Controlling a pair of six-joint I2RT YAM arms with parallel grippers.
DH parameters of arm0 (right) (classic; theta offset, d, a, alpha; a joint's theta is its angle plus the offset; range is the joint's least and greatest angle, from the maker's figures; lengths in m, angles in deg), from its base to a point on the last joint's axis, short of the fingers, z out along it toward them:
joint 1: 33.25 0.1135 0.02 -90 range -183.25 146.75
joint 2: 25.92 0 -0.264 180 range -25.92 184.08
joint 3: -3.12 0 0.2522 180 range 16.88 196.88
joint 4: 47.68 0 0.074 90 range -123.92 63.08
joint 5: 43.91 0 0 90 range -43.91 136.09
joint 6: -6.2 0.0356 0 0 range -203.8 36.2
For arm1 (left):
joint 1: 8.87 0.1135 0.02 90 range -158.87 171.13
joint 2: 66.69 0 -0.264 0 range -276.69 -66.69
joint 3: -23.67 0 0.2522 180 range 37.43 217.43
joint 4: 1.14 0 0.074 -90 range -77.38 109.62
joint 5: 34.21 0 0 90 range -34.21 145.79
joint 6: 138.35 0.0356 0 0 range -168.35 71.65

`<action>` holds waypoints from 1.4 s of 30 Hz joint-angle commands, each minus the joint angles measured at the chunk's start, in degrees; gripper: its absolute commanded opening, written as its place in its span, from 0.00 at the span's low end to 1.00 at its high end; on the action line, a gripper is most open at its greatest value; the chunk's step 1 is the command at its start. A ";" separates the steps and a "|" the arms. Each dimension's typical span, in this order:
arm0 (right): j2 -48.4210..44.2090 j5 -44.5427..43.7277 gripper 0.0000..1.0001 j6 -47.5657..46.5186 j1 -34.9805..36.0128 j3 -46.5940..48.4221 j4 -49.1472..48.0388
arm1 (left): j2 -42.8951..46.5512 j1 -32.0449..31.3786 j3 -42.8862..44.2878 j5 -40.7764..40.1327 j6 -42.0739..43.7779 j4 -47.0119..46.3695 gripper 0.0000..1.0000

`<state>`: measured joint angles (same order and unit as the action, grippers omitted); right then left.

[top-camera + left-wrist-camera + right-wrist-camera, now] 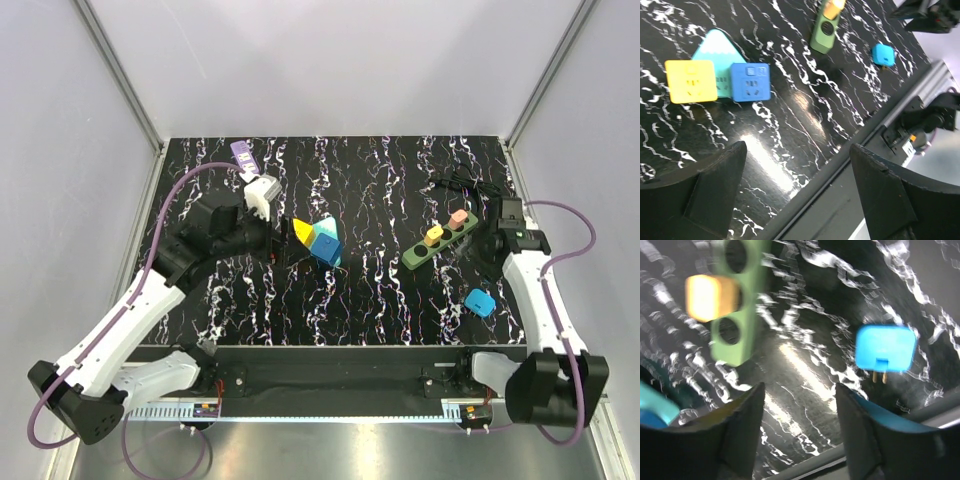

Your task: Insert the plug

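Top view: my left pincer (278, 245) is hanging just beside the cluster of socket cubes (318, 240) at mid-table. My right pincer (492, 255) is sitting near the end of the green power strip (440, 243). The blue plug (480, 301) is lying loose on the marbled black table (380, 180), apart from the strip and nearer my bases. A yellow plug (435, 236) and a pink plug (459, 217) are sitting in the strip.

Left wrist view: I am holding my left pincer (797, 150) wide open, with only table showing between the jaws. The socket cubes (750, 82) are lying ahead, the power strip (824, 30) beyond them, and the blue plug (883, 54) off to the side.

Right wrist view, blurred: I am keeping my right pincer (800, 390) parted and gripping nothing. The blue plug (885, 354) is resting flat ahead, its two prongs pointing toward me. The power strip (735, 305) is carrying the yellow plug (707, 297) between two round openings.
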<state>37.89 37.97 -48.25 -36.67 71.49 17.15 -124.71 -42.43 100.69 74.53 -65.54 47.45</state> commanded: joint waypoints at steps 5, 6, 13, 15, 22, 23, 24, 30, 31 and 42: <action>8.69 -3.31 0.74 17.08 -10.89 -1.61 5.62 | -0.16 0.07 -1.03 1.83 1.89 -1.43 0.91; 9.39 -2.87 0.76 20.66 -11.34 -1.70 5.71 | -0.34 0.08 -1.21 1.13 2.16 -1.43 0.91; 12.91 -1.72 0.82 31.77 -15.38 -1.44 5.88 | 0.27 0.08 -7.27 0.95 1.89 -6.09 0.91; 15.19 -3.56 0.82 31.42 -17.31 -1.00 5.88 | 0.62 0.08 -8.33 0.68 2.51 -6.09 0.91; 19.94 -6.03 0.82 29.84 -21.63 -3.02 4.57 | 3.26 0.08 -8.51 -0.81 3.83 -5.56 0.93; 20.47 -5.86 0.82 30.36 -21.63 -3.45 4.13 | 3.09 0.08 -8.60 -0.73 3.83 -5.56 0.93; 20.82 -5.51 0.82 30.45 -21.63 -3.63 3.78 | 3.17 0.08 -8.51 -0.72 3.83 -5.65 0.93; 26.35 -5.06 0.75 26.16 -21.54 -4.86 0.35 | 2.91 0.08 -8.51 -0.90 3.92 -5.65 0.93; 26.80 -4.37 0.73 25.10 -21.54 -5.04 0.00 | 2.82 0.08 -8.60 -1.42 3.92 -5.65 0.93; 25.57 3.99 0.61 10.86 -3.13 -2.14 -4.92 | 2.12 0.16 -8.07 -4.33 4.18 -5.47 0.93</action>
<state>63.99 39.74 -33.47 -47.07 67.21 13.39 -122.64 -42.43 91.69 71.91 -62.24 44.96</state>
